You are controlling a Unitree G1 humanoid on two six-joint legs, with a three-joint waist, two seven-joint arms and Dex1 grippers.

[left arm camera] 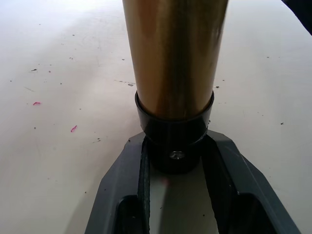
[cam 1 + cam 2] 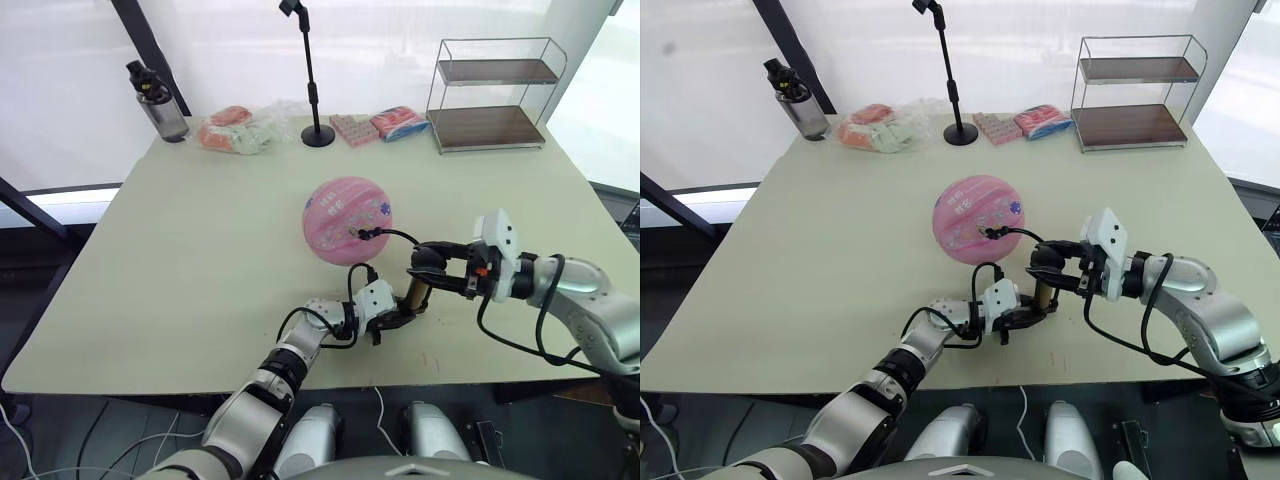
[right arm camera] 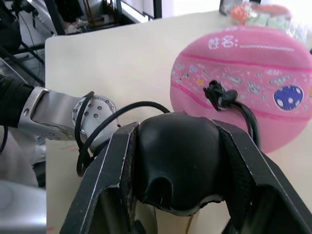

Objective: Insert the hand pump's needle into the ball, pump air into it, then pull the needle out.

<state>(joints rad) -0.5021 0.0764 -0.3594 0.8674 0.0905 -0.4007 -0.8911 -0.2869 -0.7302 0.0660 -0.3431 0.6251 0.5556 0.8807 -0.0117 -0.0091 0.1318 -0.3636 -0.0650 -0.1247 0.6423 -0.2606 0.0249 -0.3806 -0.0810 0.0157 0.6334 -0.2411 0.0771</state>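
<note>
With our left end effector [image 2: 392, 322] pinching the hand pump [image 2: 415, 295] base, our right end effector [image 2: 428, 268] clamping the T-handle [image 3: 174, 163] should stroke straight.

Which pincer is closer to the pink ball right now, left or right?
Right. The right pincer grips the hand pump's handle just beside the ball, on the robot's right. The left pincer holds the pump's base, farther toward the table's near edge.
</note>
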